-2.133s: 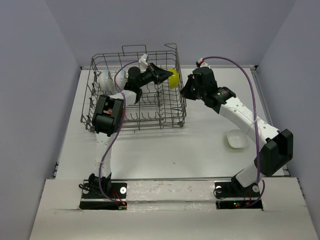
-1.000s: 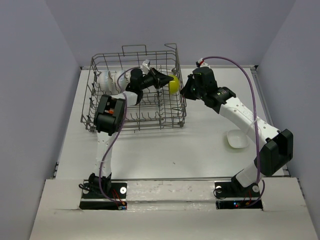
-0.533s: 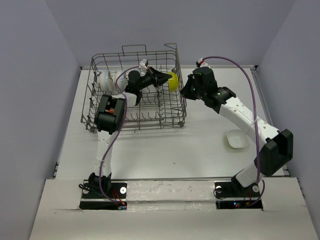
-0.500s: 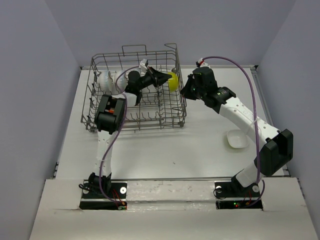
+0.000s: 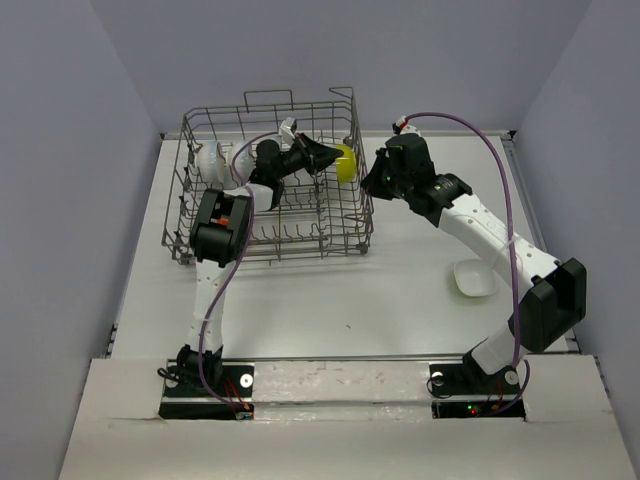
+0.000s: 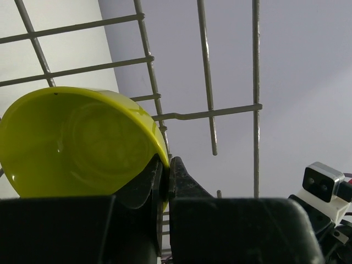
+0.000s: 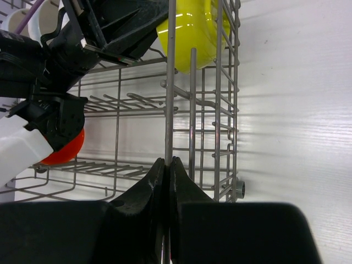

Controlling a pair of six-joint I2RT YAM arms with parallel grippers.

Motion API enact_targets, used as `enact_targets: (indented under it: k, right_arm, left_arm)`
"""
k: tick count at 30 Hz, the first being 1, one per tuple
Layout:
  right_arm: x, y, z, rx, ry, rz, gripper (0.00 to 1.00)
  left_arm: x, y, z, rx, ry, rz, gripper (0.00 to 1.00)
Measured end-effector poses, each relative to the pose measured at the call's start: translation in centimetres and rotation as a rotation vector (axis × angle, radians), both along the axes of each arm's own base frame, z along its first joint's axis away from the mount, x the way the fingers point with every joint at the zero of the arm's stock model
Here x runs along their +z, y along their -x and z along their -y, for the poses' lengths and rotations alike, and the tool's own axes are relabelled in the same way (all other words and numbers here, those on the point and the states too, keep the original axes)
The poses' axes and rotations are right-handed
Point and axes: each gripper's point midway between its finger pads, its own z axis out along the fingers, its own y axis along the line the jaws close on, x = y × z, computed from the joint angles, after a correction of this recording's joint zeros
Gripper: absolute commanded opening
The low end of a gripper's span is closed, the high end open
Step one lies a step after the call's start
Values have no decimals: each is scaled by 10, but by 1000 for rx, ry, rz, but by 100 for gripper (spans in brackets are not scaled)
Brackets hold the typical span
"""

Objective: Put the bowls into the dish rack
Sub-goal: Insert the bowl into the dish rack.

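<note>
While the right gripper (image 7: pixel 168 160) pinches a wire of the dish rack (image 7: pixel 168 110), likely steadying it, the left gripper (image 6: pixel 165 160) clamps the yellow bowl (image 6: pixel 77 143) by its rim.

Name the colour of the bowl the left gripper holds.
Yellow-green; the glossy round bowl shows best in left wrist view.

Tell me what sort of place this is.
Likely a robot lab test cell: bare grey walls enclose a white table, two robot arms are bolted at its near edge, and a grey wire dish rack stands on it.
</note>
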Motion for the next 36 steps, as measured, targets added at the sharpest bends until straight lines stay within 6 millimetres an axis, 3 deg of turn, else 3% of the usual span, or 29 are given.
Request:
enact_targets:
  k: [7,11,20,27,32,33,36]
  right_arm:
    - [0,0,0,0,1,0,1]
    - [0,0,0,0,1,0,1]
    - [0,0,0,1,2,1,1]
    - [0,0,0,1,2,2,1]
    - [0,0,0,1,1,2,1]
    - [0,0,0,1,2,2,1]
    - [0,0,0,2,2,2,1]
  left_arm:
    - [-7,1,7,-11,-30,-25,28]
    - [-9,6,14,-26,-34,-35,29]
    - [-10,5,14,-28,-38,-39,28]
    - [-11,5,12,-32,-45,-41,10]
    - [-11,3,11,-28,-62,-46,11]
    - [-11,3,11,-27,-69,-44,17]
    - [-11,3,11,-25,-99,-46,20]
